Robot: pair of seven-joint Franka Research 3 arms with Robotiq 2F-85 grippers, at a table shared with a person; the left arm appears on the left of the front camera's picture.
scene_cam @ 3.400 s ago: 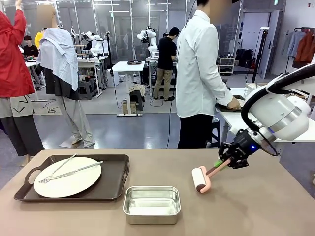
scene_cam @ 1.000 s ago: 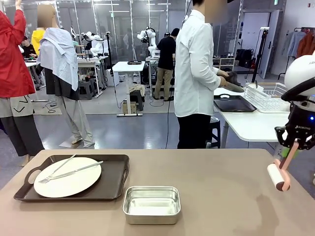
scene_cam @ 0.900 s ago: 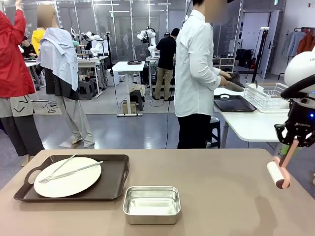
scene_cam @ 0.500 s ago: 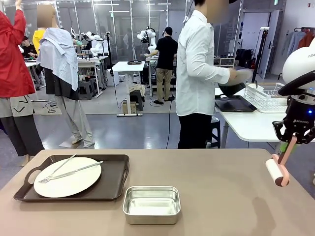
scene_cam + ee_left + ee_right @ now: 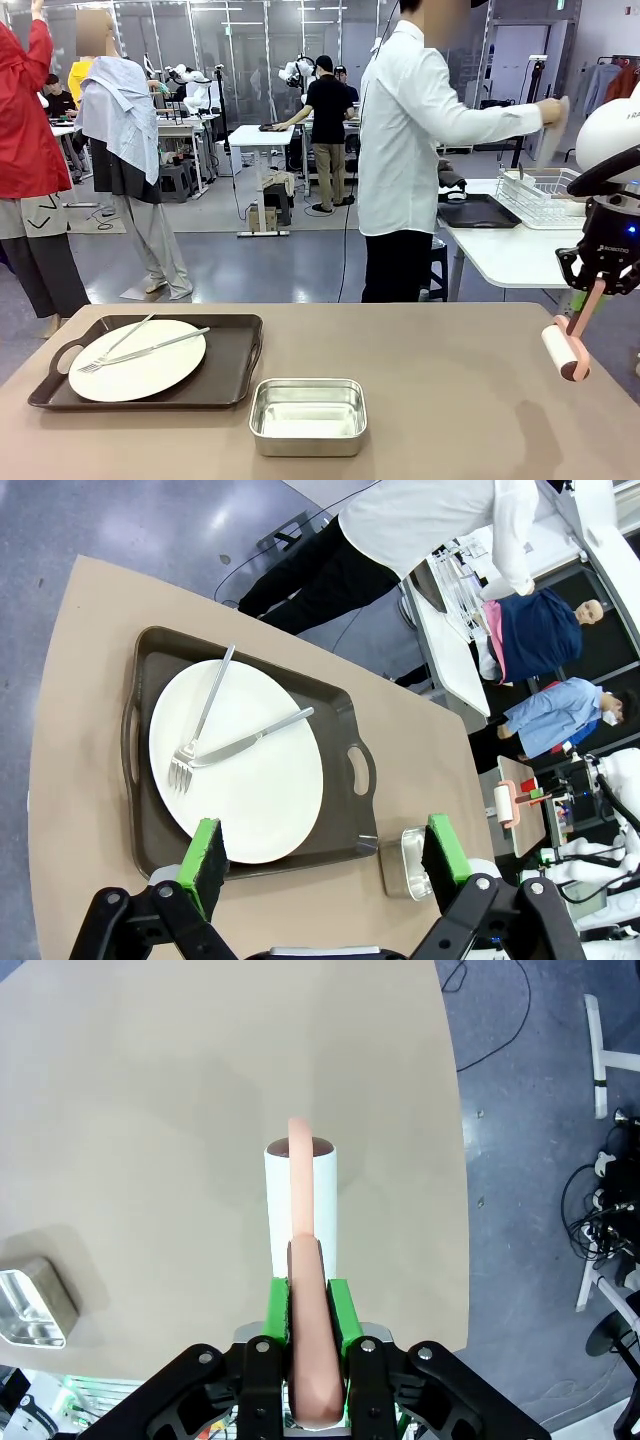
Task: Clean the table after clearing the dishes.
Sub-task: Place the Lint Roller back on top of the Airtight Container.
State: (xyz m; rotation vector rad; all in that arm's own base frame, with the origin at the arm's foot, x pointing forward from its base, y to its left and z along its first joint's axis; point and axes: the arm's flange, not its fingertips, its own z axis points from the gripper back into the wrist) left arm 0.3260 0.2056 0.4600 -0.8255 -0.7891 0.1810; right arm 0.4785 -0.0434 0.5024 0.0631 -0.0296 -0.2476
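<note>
— Table first: where does it lie from the grippers?
— The large rectangular table with the matte taupe-brown top spreads under both. The right gripper hangs over its right edge, and the left gripper looks down on it from above.
— And the person?
— A person in a white shirt stands beyond the far edge, ahead of the right gripper. One hand is stretched out over a wire rack on a smaller white table. It holds something pale; I cannot tell what.
— Where are the dishes?
— A dark brown rectangular tray with handles lies below the left gripper. On it rests a round flat white plate; in the wrist view it sits beyond the left green pad. A second dark tray lies on the white table, well beyond the right gripper.
— Smaller things?
— A small rectangular steel pan stands just beside the tray, on the side toward the right gripper. A lint roller with a white roll and a pink handle hangs down from the right gripper; whether the roll touches the top, I cannot tell. A silver fork and a silver knife lie on the plate and meet near the tines.
— How do the grippers stand?
— The left one is spread wide and holds nothing. The right one is clamped on the pink handle.
</note>
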